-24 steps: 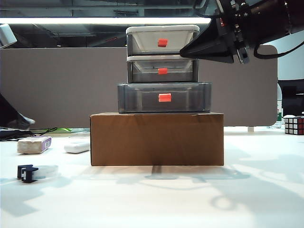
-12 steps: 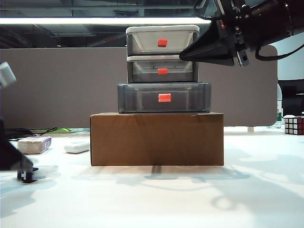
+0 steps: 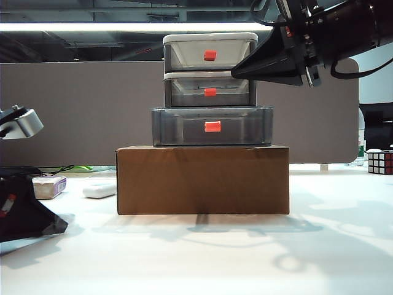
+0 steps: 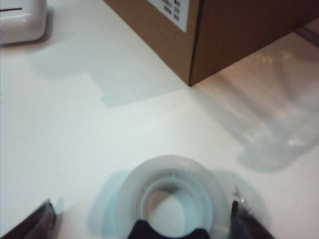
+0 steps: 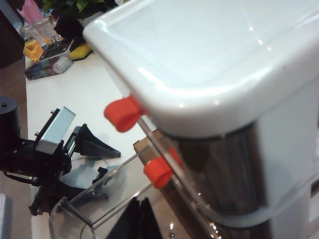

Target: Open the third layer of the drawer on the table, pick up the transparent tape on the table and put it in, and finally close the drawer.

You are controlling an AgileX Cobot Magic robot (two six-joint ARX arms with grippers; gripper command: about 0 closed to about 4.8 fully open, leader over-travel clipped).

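Jaws of left gripper (image 4: 142,226) spread wide around transparent tape (image 4: 172,199) on worktop (image 4: 75,129), lower left; right gripper (image 3: 236,69) jaws closed, upper right beside drawer (image 3: 210,89).

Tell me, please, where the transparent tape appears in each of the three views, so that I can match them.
Exterior view: not visible, presumably behind the open left gripper, low at the left edge.
Left wrist view: the transparent tape lies flat between that gripper's fingers.
Right wrist view: at lower left, between the left gripper's open fingers; the shut right gripper is beside the drawer.
Shared landmark: the cardboard box, its corner also in the left wrist view.
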